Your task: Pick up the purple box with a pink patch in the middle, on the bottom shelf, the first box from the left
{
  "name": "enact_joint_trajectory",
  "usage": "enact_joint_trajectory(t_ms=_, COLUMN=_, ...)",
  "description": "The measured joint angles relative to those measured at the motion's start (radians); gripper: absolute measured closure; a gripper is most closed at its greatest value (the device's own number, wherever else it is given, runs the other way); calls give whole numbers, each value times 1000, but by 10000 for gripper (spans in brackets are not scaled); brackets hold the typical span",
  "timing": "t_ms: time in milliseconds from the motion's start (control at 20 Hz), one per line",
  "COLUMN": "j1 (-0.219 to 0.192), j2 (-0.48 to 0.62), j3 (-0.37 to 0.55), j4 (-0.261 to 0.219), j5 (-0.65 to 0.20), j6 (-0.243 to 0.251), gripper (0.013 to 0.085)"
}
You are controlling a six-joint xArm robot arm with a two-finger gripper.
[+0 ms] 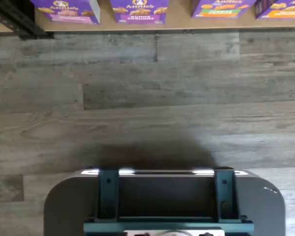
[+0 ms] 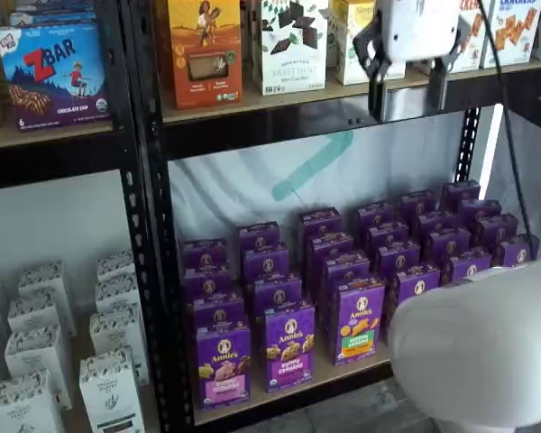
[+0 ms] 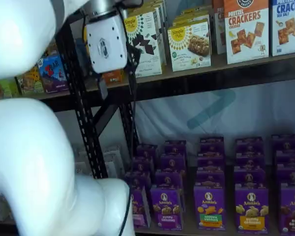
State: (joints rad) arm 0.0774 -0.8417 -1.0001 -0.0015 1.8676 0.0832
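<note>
Wrist view: glossy rectangular purple box (image 1: 68, 11).

Four purple cartons, the purple box (image 1: 68, 11) among them, line the bottom shelf (image 1: 179, 22) above wood-plank floor (image 1: 147, 98).

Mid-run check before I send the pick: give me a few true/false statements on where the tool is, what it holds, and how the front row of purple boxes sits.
1. The tool hangs up at the higher shelf's level. True.
2. The tool is shut on the purple box. False: that box stands untouched on the bottom shelf.
3. The purple box's neighbour carries a purple band. True.
4. The green-banded carton lies flat. False: it stands upright.
5. The tool's fingers show a plain gap. True.
</note>
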Motion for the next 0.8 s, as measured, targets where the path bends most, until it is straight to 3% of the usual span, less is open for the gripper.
enact_joint_trajectory(t_ms=400, j1=7, j2=-39, j3=217, j4=32, j5=-164, j6=14, gripper=130)
enact_joint_trajectory(t_ms=800, j1=29, j2=-82, j3=467, j4=41, j5=-397, j6=30, gripper=130)
